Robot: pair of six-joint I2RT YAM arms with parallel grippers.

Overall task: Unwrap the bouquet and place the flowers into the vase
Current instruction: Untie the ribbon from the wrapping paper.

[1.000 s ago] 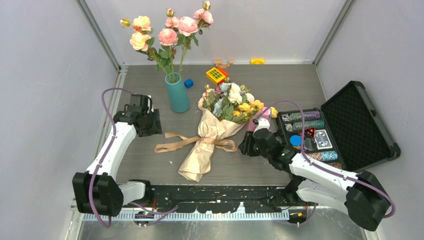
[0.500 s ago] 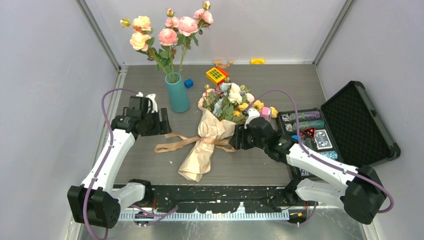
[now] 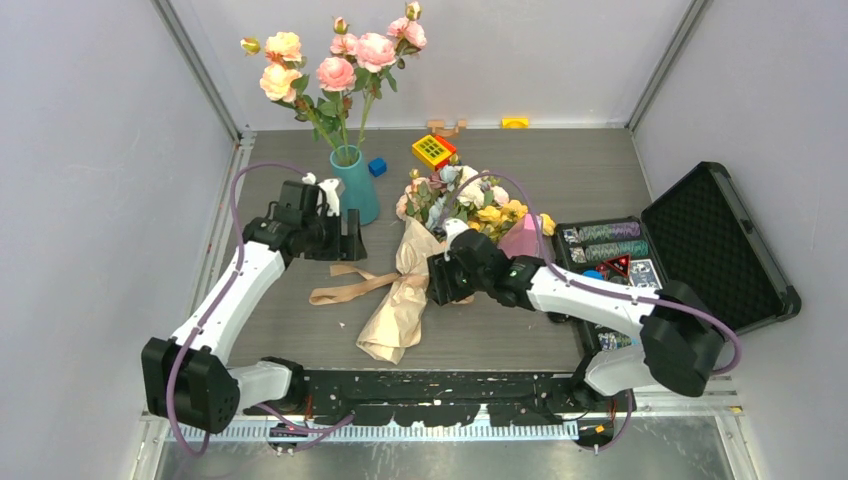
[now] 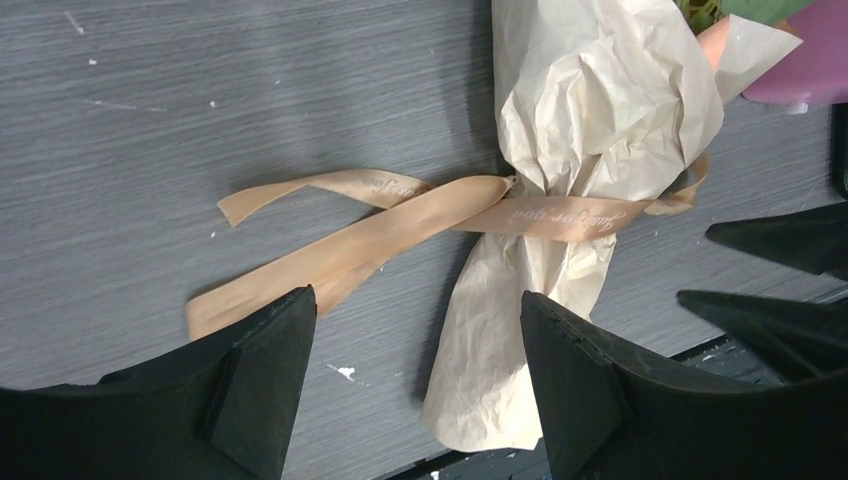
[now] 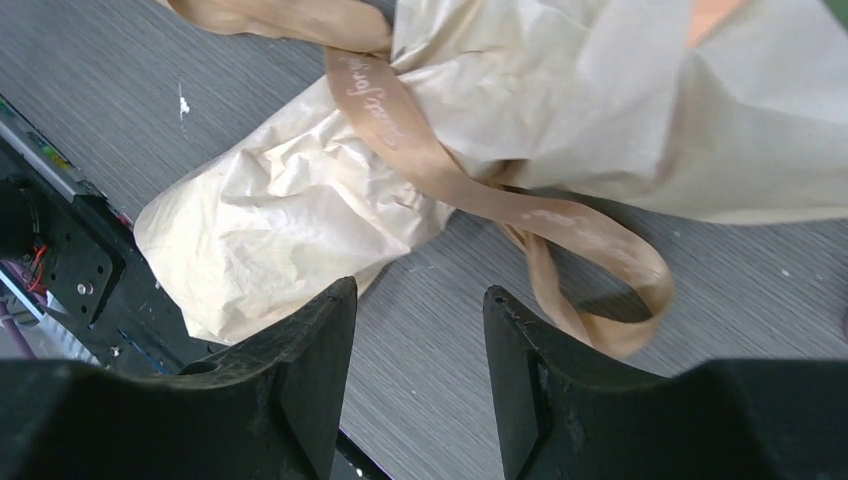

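Ribbon (image 4: 560, 213) is what holds the bouquet (image 3: 395, 320) together: it is tied round the waist of the crinkled paper (image 4: 570, 100), with two long tails (image 4: 300, 260) trailing left across the worktop (image 3: 570, 165) and a loop (image 5: 600, 270) on the right. The bouquet lies flat in the middle, flowers (image 3: 462, 200) toward the back wall and the twisted paper foot toward the near edge (almost at the black rail (image 3: 430, 385) in front). Nothing is unwrapped yet, by my reading.

I have my left hand (image 4: 415, 305) above the tails, fingers spread wide with nothing between them, placed so a tail can be pinched and drawn out to undo the knot. My right hand (image 5: 420, 292) hovers over the loop and the lower paper, fingers apart too and holding nothing. I reckon it is there to pin the paper or take the loop while the other pulls.

Open worktop left of the tails gives a clean line for pulling. Behind my left hand stands the vase (image 3: 355, 195), very close (from above I cannot tell whether they touch). It already carries tall roses (image 3: 335, 65), so a careless lift there could tip it, and its narrow mouth looks crowded. On the right a pink box (image 3: 525, 240) sits just beside the flowers, and the open case (image 3: 700, 250) hems in that side.
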